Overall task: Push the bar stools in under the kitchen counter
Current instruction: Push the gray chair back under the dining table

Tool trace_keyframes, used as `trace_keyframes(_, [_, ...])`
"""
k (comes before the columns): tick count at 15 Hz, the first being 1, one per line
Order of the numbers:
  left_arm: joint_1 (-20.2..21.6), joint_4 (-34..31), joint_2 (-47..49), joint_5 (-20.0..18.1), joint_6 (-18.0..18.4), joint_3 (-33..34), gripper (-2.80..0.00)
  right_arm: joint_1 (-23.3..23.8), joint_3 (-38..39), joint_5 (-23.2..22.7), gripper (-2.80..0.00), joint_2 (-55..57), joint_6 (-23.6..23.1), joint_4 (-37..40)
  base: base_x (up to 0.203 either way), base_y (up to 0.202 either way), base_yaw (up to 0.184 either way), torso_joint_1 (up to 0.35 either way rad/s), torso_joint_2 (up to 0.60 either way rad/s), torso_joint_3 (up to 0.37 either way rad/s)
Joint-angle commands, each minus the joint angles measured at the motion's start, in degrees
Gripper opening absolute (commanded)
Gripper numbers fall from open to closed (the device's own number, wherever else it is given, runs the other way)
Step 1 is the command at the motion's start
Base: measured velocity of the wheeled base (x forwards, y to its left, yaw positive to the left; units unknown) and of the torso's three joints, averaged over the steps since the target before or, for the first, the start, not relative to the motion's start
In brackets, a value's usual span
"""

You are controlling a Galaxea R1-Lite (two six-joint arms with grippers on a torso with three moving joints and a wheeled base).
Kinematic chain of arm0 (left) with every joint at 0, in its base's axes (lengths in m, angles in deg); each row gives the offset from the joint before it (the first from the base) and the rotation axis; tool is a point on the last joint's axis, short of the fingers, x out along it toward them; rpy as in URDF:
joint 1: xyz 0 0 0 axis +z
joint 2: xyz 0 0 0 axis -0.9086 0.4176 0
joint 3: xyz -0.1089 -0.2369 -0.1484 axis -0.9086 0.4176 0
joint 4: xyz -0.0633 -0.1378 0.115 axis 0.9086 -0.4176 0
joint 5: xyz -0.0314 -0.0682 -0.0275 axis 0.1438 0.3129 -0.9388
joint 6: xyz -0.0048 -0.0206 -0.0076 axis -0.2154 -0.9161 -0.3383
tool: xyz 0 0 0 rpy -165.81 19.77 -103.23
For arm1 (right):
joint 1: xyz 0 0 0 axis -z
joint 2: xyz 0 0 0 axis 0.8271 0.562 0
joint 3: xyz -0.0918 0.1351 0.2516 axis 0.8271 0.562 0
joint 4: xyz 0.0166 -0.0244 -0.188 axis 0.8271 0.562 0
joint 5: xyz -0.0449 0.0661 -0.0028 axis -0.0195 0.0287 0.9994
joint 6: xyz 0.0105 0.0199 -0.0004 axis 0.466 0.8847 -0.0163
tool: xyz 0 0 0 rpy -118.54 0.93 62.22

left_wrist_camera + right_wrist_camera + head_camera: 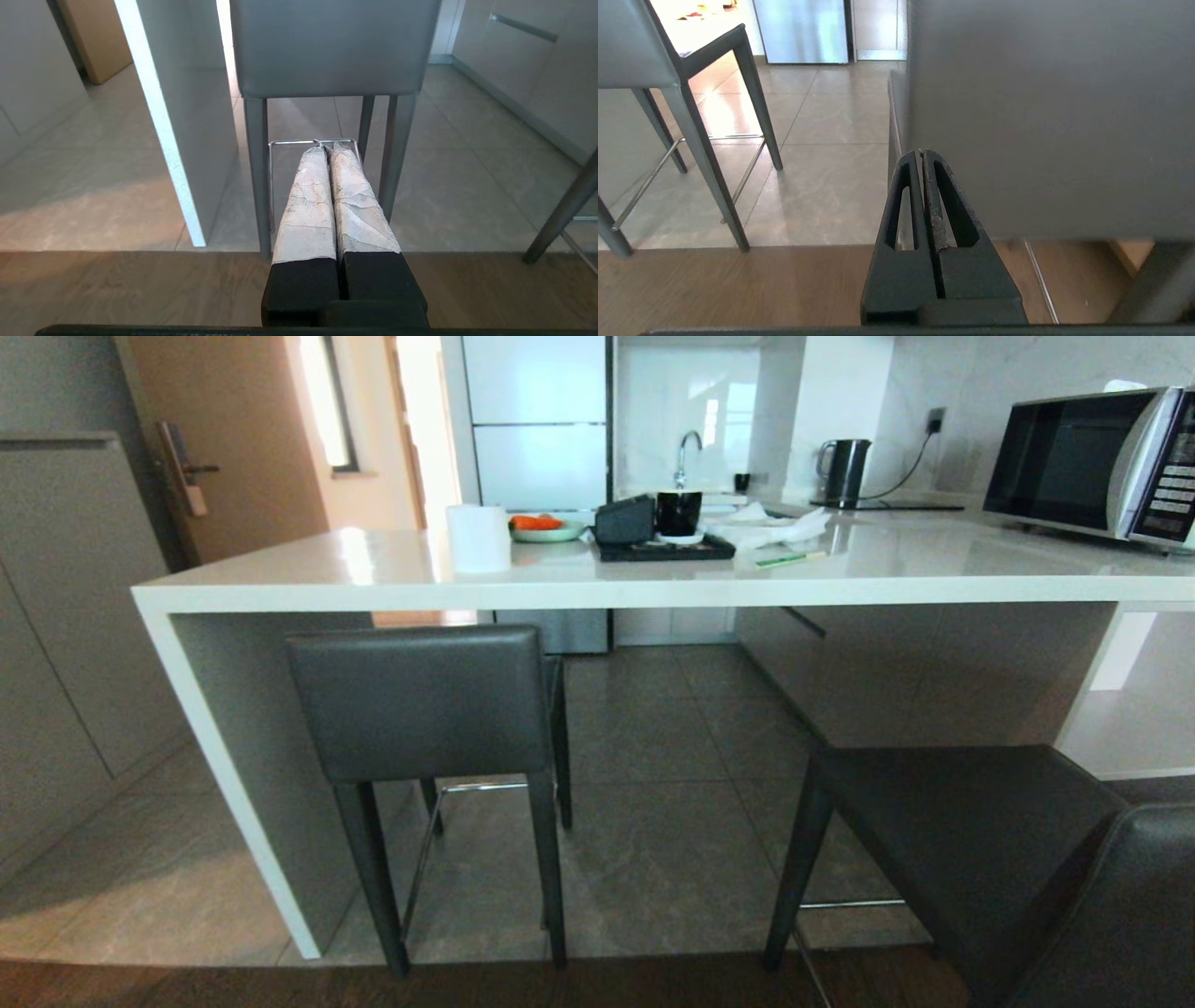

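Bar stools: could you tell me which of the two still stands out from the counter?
The right bar stool; its seat stands clear of the kitchen counter, unlike the tucked-in left stool.

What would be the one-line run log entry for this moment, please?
left stool: tucked under kitchen counter | right stool: not tucked | left gripper: shut, empty | right gripper: shut, empty

From my left wrist camera, my left gripper (327, 148), its wrapped fingers (306, 205) pressed together, points at the footrest bar (299, 142) of a grey bar stool (334, 46) standing just beside the white end panel (163, 121) of the kitchen counter, with a second stool's leg (563, 210) well apart from that panel.
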Motion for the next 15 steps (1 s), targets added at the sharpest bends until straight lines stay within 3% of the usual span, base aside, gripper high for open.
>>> trace_keyframes(1, [0.0, 0.0, 0.0, 0.0, 0.0, 0.5, -2.80, 0.0, 0.5, -0.1, -2.80, 0.0, 0.0, -0.1, -0.172, 0.000, -0.006, 0.007, -0.01, 0.002])
trace_keyframes(3, [0.0, 0.0, 0.0, 0.0, 0.0, 0.5, -2.80, 0.0, 0.5, -0.1, -2.80, 0.0, 0.0, -0.1, -0.140, 0.000, -0.004, -0.003, 0.00, 0.005])
trace_keyframes(15, [0.1, 0.0, 0.0, 0.0, 0.0, 0.5, -2.80, 0.0, 0.5, 0.0, -2.80, 0.0, 0.1, -0.1, 0.000, -0.007, 0.000, 0.000, 0.00, 0.000])
